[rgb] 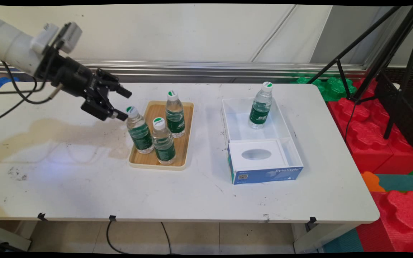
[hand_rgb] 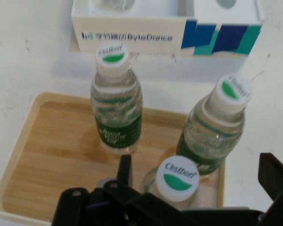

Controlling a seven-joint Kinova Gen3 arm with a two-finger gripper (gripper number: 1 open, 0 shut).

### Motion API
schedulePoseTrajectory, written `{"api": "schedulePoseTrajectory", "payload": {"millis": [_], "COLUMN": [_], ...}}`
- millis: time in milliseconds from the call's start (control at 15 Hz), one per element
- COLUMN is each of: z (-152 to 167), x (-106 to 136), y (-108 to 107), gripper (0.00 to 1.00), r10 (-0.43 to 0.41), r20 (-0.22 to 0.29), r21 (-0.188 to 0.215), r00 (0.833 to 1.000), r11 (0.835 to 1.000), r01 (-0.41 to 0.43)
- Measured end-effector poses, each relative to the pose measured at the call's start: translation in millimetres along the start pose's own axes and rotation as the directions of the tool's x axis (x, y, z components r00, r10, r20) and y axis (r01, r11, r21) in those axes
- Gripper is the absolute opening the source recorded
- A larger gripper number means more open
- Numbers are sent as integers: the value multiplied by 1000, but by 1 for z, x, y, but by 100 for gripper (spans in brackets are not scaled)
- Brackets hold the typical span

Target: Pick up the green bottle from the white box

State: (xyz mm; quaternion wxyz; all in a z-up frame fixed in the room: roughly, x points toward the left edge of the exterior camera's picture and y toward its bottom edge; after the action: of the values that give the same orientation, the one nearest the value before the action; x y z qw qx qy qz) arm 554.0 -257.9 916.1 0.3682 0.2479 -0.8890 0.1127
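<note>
Jaws spread wide at the cap of the nearest bottle

Jaws (rgb: 122, 104) are standing released at the left of the main view, one finger above and one below, gripping nothing. They are hovering just beside the cap of the nearest bottle (rgb: 139, 129), which is sitting at the left edge of the wooden tray (rgb: 188, 143). In the hand view that bottle's cap (hand_rgb: 177, 178) is showing at the lower middle, between the two fingers (hand_rgb: 125, 170).

Judging by looks, the bottle is holding clear water almost to the neck, so it is likely weighing moderately and keeping its shape, though thin ribbed plastic may be giving a little under pressure. The smooth green label band looks slippery; the ribbed shoulder below the cap seems the firmer place to hold. It has a white cap with a green mark.

Two like bottles are sharing the tray: the front bottle (rgb: 163, 141) touching or nearly touching the first, and the rear bottle (rgb: 175, 114) standing behind. Further right, on the white counter (rgb: 66, 179), a fourth bottle (rgb: 261, 105) is standing upright in the far compartment of the white and blue box (rgb: 264, 174).
</note>
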Motion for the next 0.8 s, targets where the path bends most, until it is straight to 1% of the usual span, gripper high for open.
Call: {"api": "schedulePoseTrajectory", "payload": {"millis": [400,600,800], "z": [-23,-26,-21], "x": [29,46,66], "y": [3,2,0], "gripper": [100,100,100], "r10": [-9,-4,-2], "r20": [-64,-97,-133], "r21": [4,7,16], "r00": [998,995,991], "r11": [1000,1000,1000], "r01": [9,5,4]}}
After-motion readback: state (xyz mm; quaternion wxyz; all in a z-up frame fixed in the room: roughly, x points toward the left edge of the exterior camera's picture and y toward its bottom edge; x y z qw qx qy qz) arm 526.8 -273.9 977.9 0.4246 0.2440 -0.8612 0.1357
